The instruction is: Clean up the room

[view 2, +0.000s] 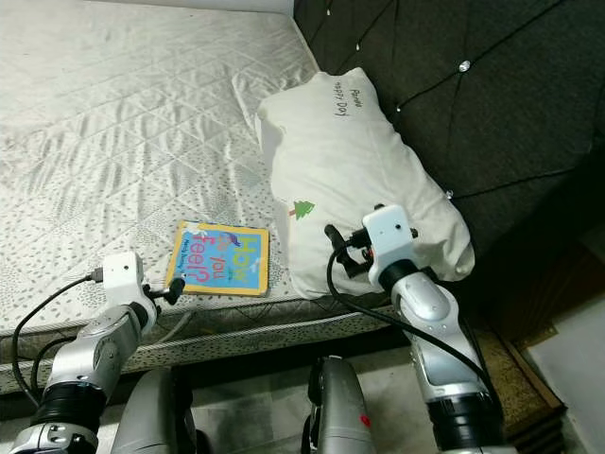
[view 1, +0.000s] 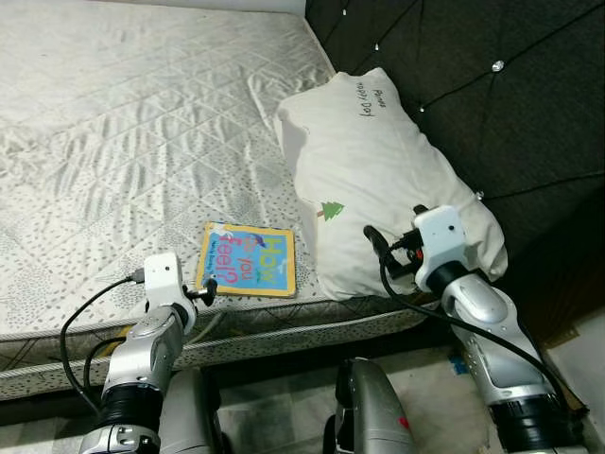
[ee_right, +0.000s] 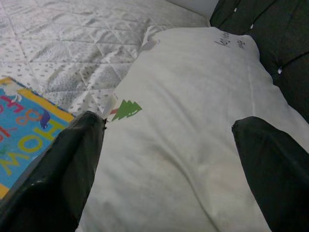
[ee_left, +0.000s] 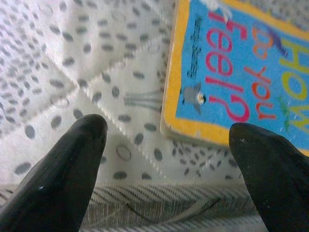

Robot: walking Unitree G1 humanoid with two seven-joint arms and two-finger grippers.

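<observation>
To lift the book point(view 1: 247, 259) cleanly, we judge we should ease the left claw point(ee_left: 169, 159) forward until one finger slides under the yellow edge and the other comes over the cover, then close gently so it does not skate across the mattress point(view 1: 123, 123). That claw is spread wide with nothing held, and the book lies just ahead of it, nearer one finger. Our right claw point(ee_right: 169, 164), also spread and empty, hovers over the pillow point(view 1: 378, 170), which lies directly ahead between its fingers.

Head stereo looks down on bed point(view 1: 142, 113); 2 wrist cams close (both catch book point(ee_left: 241, 72)).
</observation>
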